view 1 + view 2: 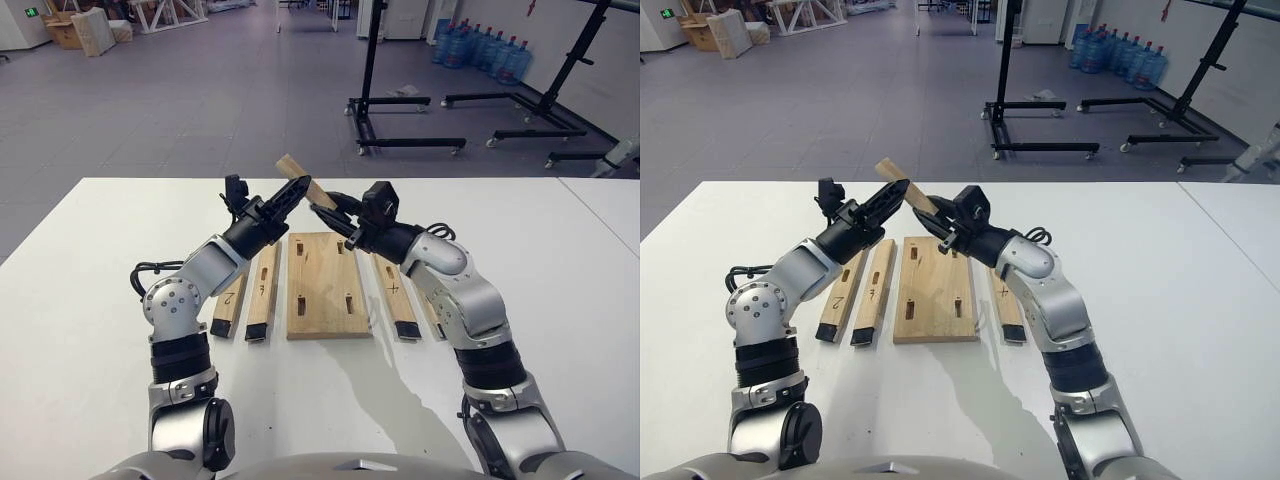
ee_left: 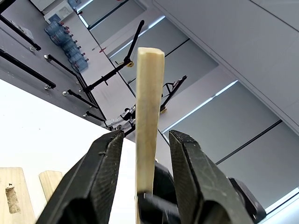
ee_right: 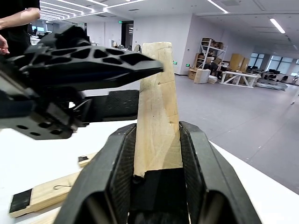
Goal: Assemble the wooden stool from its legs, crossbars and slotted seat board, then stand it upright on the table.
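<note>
I'm reading a handwritten 2 on the outer leg left of the seat board. The near leg looks like a 4. The right leg beside the board has a cross mark.

one slotted board, one raised stick, and three flat sticks in plain sight, a fourth stick partly hidden.

White table, where stool parts lay flat.
The slotted seat board lay at mid-table; two legs lay side by side just left of it, a marked leg just right.
</note>
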You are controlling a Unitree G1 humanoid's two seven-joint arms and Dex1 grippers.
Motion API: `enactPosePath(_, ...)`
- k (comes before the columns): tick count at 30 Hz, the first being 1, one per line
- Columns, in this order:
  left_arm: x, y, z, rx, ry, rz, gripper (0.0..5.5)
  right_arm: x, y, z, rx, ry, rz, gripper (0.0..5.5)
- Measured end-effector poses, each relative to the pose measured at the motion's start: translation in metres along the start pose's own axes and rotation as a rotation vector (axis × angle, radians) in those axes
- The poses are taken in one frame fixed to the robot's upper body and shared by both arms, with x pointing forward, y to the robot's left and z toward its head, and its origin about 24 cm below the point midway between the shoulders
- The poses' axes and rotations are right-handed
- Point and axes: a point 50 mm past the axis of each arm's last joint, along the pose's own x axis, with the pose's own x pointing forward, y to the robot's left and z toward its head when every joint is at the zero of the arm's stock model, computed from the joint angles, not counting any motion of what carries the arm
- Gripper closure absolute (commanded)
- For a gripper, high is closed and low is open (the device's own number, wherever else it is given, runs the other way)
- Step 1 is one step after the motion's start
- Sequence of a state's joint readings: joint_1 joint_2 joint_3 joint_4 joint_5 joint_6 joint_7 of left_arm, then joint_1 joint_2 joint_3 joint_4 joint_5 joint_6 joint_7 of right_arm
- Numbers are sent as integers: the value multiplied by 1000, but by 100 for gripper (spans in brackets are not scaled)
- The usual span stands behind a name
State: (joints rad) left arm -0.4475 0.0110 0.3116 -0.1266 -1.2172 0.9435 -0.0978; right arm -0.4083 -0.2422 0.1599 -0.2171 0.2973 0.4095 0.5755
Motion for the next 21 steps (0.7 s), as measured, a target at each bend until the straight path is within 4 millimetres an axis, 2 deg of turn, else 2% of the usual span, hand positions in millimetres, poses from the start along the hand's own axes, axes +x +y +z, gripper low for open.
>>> enactPosePath(6, 0, 4, 0, -9, -12, 18, 374, 1, 11, -3, 13, 1, 30, 423)
enactPosePath(14, 2, 4, 2, -14, -29, 28, 494, 1, 10, -4, 15, 8, 19, 423)
enactPosePath(21, 2, 5, 1, -24, -29, 56, 508, 2, 10, -5, 1, 21, 13, 423)
